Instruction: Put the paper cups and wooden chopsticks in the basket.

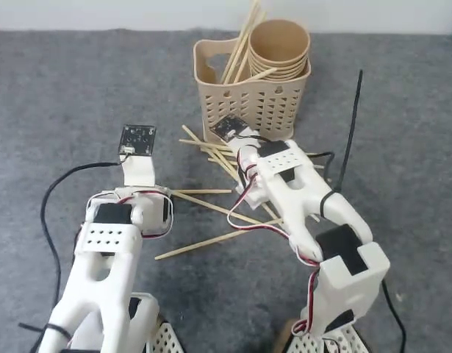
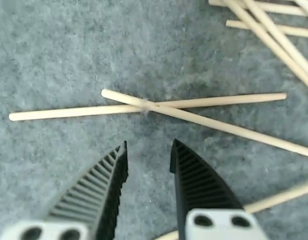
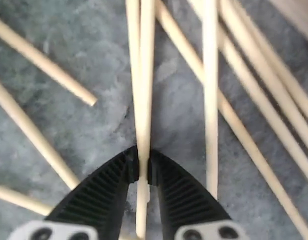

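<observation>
Bench (image 1: 79, 88): the basket (image 1: 248, 110) sits at 12 o'clock. The paper cups (image 1: 281, 44) are stacked inside it, so I'd call that half done. Several basket chopsticks (image 1: 244, 40) are in as well. What's left, as I read it, is a scatter of loose chopsticks (image 1: 200, 245) at the basket's 6 to 7 o'clock. The right end effector (image 3: 142, 167) is clamped on two pinched chopsticks (image 3: 143, 75) down on the bench. The left end effector (image 2: 149, 142) is half open and empty, just short of a crossed pair (image 2: 143, 106).

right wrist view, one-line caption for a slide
Right gripper shut on two chopsticks among others loose on the grey mat.
</observation>
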You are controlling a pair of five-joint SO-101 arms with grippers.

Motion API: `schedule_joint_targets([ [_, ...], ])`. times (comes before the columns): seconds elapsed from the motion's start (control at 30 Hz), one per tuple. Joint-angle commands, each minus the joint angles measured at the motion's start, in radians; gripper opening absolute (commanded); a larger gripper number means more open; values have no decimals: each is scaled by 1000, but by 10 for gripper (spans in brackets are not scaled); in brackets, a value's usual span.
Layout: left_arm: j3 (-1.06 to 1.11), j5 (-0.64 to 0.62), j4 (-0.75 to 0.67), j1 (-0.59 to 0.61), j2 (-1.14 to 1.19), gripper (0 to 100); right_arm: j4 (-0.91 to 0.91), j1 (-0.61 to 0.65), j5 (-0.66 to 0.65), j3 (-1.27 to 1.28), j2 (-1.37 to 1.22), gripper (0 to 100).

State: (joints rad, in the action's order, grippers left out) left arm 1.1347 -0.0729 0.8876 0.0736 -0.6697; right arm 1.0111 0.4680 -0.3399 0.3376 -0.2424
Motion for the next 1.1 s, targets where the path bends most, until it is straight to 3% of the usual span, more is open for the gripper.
schedule_joint_targets([
  [0.0,-4,6,-29,8,-32,130,101,73,-15,-46,74,9],
  [0.3,-4,0,-60,8,-31,130,148,275,43,138,447,9],
  [0.5,16,-2,-63,-3,-29,130,61,188,196,218,771,9],
  [0.63,35,-2,-80,-57,-28,130,18,104,216,295,946,9],
  [0.8,48,-20,-213,-112,87,130,4,122,215,400,1110,9],
  [1.07,-173,-195,-172,-106,393,130,-36,143,210,485,1176,9],
])
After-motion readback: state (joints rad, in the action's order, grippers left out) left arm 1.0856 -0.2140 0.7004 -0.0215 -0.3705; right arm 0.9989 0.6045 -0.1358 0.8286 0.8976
